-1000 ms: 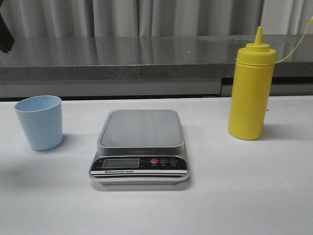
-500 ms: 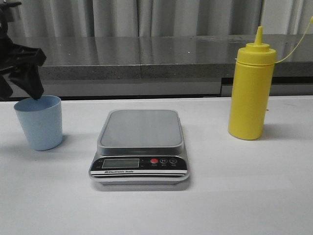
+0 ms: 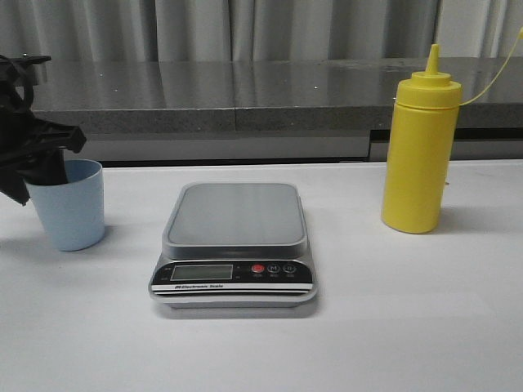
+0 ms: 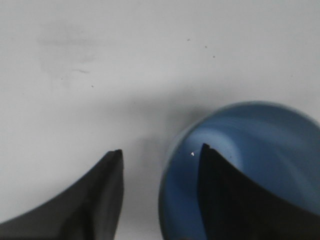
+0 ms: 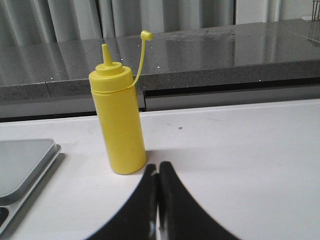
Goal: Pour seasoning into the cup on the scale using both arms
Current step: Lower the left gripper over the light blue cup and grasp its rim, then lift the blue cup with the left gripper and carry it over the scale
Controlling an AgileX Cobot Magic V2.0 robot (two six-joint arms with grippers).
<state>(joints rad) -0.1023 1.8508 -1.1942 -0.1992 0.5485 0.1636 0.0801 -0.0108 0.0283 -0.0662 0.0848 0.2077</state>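
A: Start with the left gripper (image 4: 160, 155). How do the fingers stand?

B: Spread. In the left wrist view one black, tapering finger (image 4: 220, 195) sits inside the mouth of the cup (image 4: 250, 165), the other outside its wall, with the rim between them. I cannot tell whether either one touches the plastic.

A: And the cup itself?

B: Light blue, matte, tapered, without a handle. It stands upright on the white counter (image 3: 409, 327), left of the scale (image 3: 234, 243) and apart from it. The front view also shows the left gripper (image 3: 37, 167) straddling the cup's (image 3: 72, 208) rim, one finger inside and the other outside its left wall.

A: The right gripper (image 5: 158, 172)?

B: Its fingers are pressed together, two smooth black blades meeting at the tips, high over the counter and well short of the seasoning (image 5: 119, 125). The front view shows none of this arm.

A: The bottle?

B: Tall yellow plastic, cylindrical, with a pointed nozzle and a thin strand carrying its loose cap. It stands upright, right of the scale. The right wrist view shows the whole strand and cap; the front view (image 3: 420, 147) cuts the strand off.

A: The scale?

B: Flat, silver-grey, with a square brushed-steel platform carrying nothing, a black front panel, a display and a red button.
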